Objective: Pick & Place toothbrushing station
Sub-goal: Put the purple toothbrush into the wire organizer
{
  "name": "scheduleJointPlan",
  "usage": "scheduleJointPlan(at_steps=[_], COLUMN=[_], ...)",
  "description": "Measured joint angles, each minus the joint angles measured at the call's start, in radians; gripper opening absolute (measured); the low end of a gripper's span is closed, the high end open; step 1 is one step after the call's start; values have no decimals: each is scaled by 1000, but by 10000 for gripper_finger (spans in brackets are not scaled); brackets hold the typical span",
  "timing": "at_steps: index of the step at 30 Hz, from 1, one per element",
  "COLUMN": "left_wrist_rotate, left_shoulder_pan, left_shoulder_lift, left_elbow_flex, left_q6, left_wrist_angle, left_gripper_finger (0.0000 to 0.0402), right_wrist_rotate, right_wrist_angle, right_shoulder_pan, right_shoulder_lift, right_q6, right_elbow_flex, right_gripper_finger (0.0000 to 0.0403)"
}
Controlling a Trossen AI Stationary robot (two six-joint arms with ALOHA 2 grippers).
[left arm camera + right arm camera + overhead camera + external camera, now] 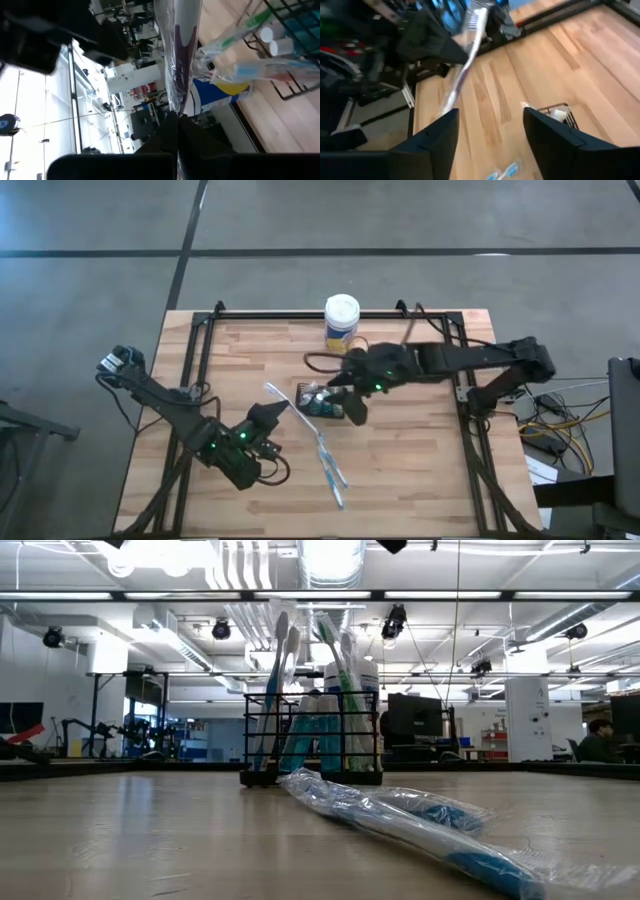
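Two claws | left claw (270,416) pinching wrapped toothbrush (277,397) near bench (420,470) centre | right claw (354,410) spread beside caddy (322,402), mid-bench | advice: lower brush upright into caddy, release slowly

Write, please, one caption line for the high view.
Left pincer holds a wrapped toothbrush; open right pincer hovers beside the caddy.

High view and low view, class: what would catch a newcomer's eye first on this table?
The black wire caddy near mid-table, bristling with upright toothbrushes, stands out first, with the right pincer open right beside it. Next, the left pincer is shut on a plastic-wrapped toothbrush held toward the caddy, and two more wrapped toothbrushes lie on the wood nearer the front.
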Motion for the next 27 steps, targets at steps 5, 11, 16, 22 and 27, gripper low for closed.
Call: scheduleJointPlan(at_steps=[5,11,16,22,27], left_wrist_rotate=[-6,-6,-6,-19,-30], left_shoulder_pan=[-2,-2,-2,-3,-3], left_shoulder_lift=[0,0,0,0,0], left_elbow_flex=[0,0,-2,-12,-13], left_q6=[36,47,53,53,50], left_wrist_angle=[41,48,58,58,58], left_gripper_finger=[0,0,0,0,0], right_wrist_rotate=[-87,-187,-239,-296,-316], right_wrist_angle=[-128,-203,-227,-241,-246], right_shoulder_pan=[-49,-75,-75,-73,-75], right_shoulder_lift=[116,240,340,416,441], right_q6=[4,18,-23,-47,-56], right_elbow_flex=[167,303,408,482,504], right_gripper_finger=[243,251,251,249,244])
